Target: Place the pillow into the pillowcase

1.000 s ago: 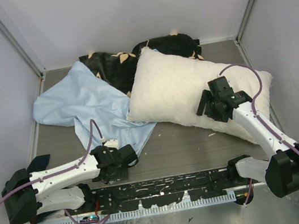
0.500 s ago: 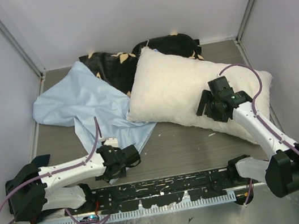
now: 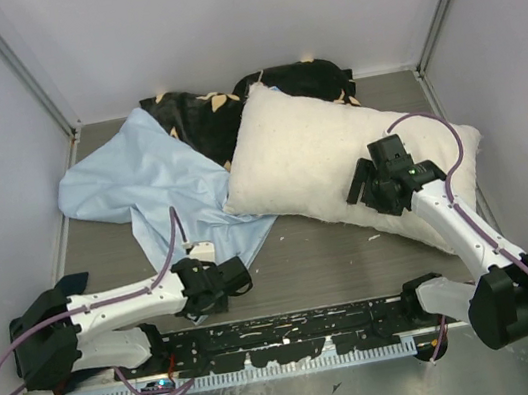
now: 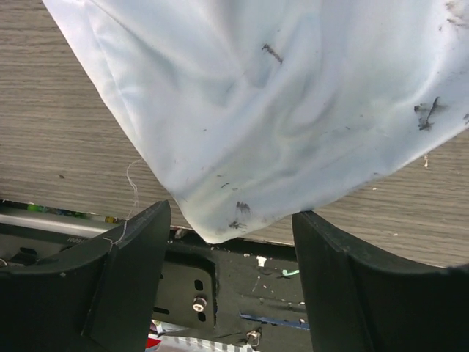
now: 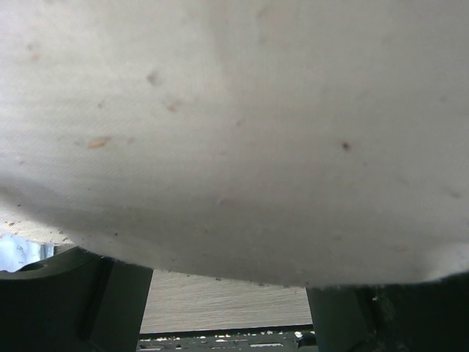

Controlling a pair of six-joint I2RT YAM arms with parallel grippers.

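The light blue pillowcase (image 3: pixel 140 183) lies crumpled at the left of the table, one corner reaching toward the near edge. My left gripper (image 3: pixel 234 277) sits at that corner. In the left wrist view the corner of the pillowcase (image 4: pixel 256 110) hangs between the two black fingers (image 4: pixel 124 271), which stand wide apart and open, not pinching it. The cream-white pillow (image 3: pixel 318 158) lies at centre right. My right gripper (image 3: pixel 362 188) rests on its near edge. The pillow (image 5: pixel 234 132) fills the right wrist view and covers the tips of the open right gripper (image 5: pixel 223 273).
A black cloth with tan flower motifs (image 3: pixel 218 104) lies bunched at the back, partly under the pillow and the pillowcase. Grey walls close in the table on three sides. A black perforated rail (image 3: pixel 287 335) runs along the near edge. A small dark blue object (image 3: pixel 71 285) sits at the far left.
My left gripper has narrowed a little from its widest and shifted slightly right, onto the pillowcase corner. The right arm and the pillow have not moved.
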